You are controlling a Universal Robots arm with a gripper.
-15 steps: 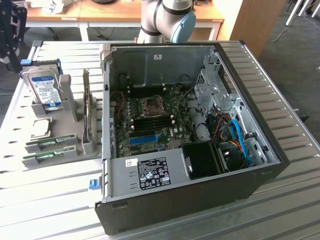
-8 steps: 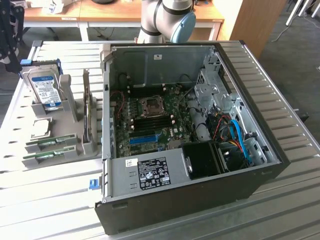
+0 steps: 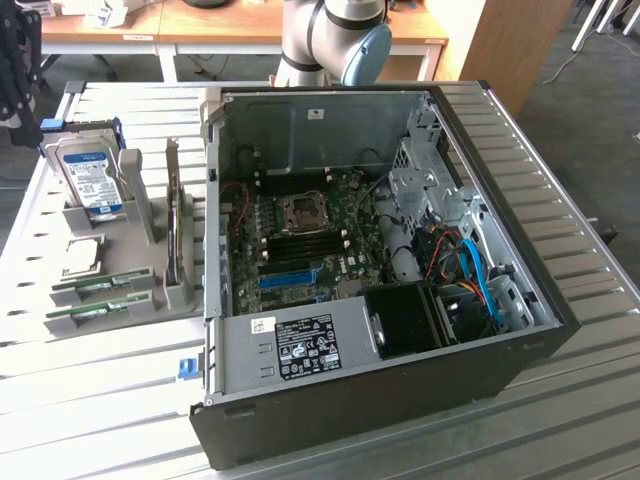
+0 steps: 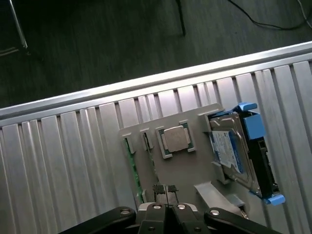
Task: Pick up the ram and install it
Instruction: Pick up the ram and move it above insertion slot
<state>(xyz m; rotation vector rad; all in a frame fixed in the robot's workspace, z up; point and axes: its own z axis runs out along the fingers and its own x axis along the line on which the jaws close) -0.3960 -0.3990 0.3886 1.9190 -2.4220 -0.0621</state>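
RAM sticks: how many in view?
2. Both sit in the grey holder at the exterior view's left: one ram stick, the other just nearer the camera. Others may be hidden in the case.

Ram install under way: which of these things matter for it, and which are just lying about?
For the job: ram sticks in the grey holder; motherboard in the open computer case; the shut pincer.
Lying about: hard drive; processor chip.
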